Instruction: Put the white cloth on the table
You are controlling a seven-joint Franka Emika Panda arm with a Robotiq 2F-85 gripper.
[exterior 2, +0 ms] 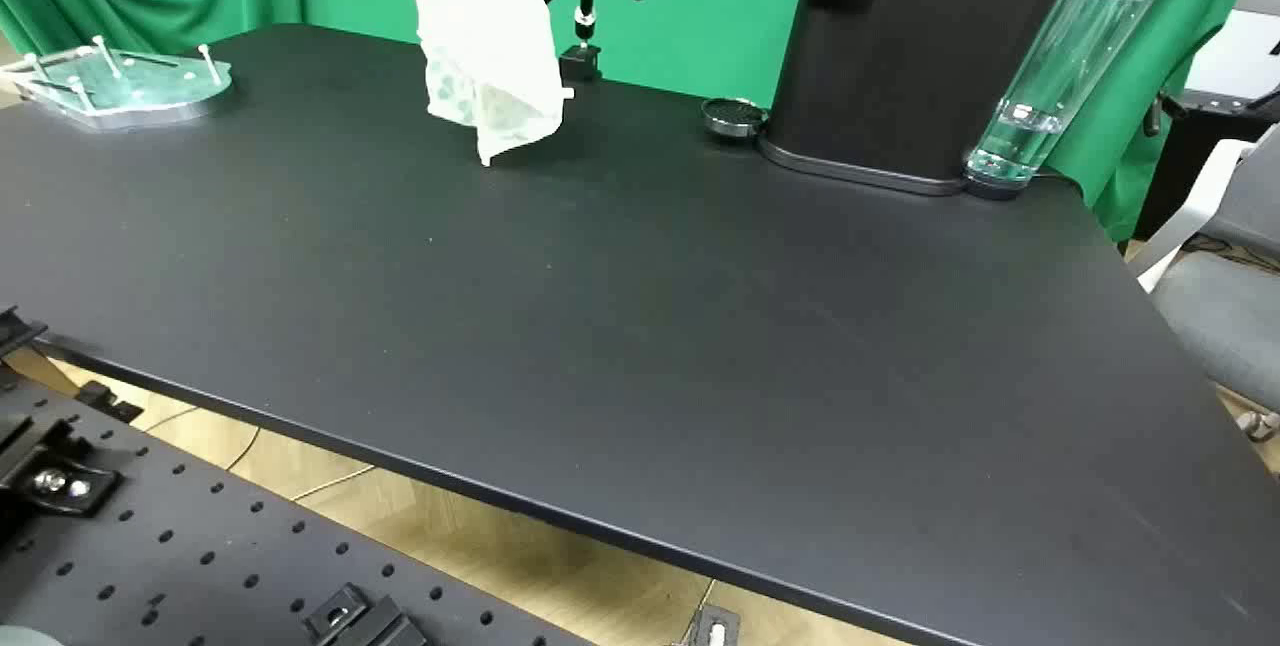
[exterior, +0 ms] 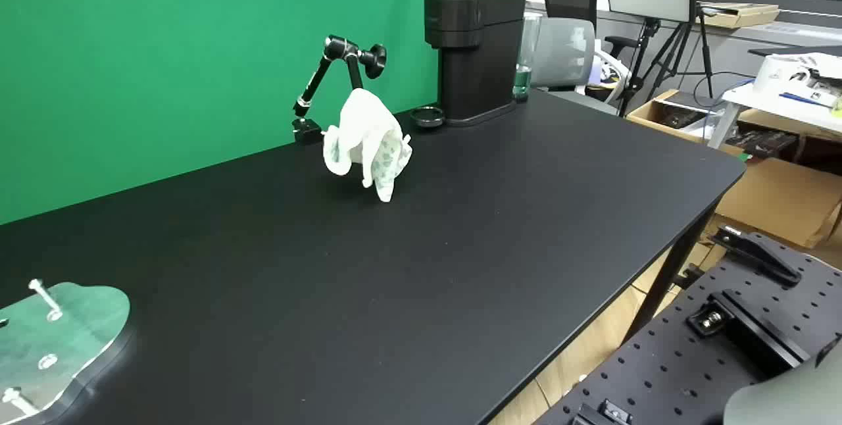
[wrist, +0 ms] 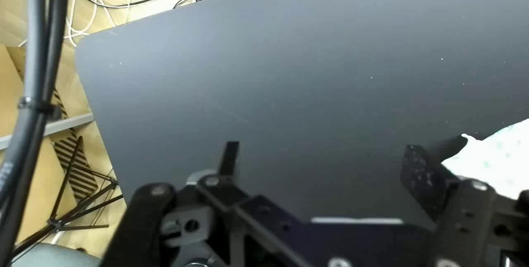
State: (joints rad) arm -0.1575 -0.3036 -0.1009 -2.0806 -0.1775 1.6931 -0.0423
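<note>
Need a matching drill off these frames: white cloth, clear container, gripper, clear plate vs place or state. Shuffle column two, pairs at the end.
Column 1
1. White cloth
2. Clear container
3. Gripper
4. Clear plate

Column 2
A. open
B. white pegs sticking up from it
C. liquid in its lower part
D. hanging on a black jointed stand

Pairs: 1-D, 2-C, 3-A, 4-B

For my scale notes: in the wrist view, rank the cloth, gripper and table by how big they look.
1. Table, largest, running out of frame
2. Gripper, very close, so it looms
3. Cloth, smallest, cut off at the right edge
</note>
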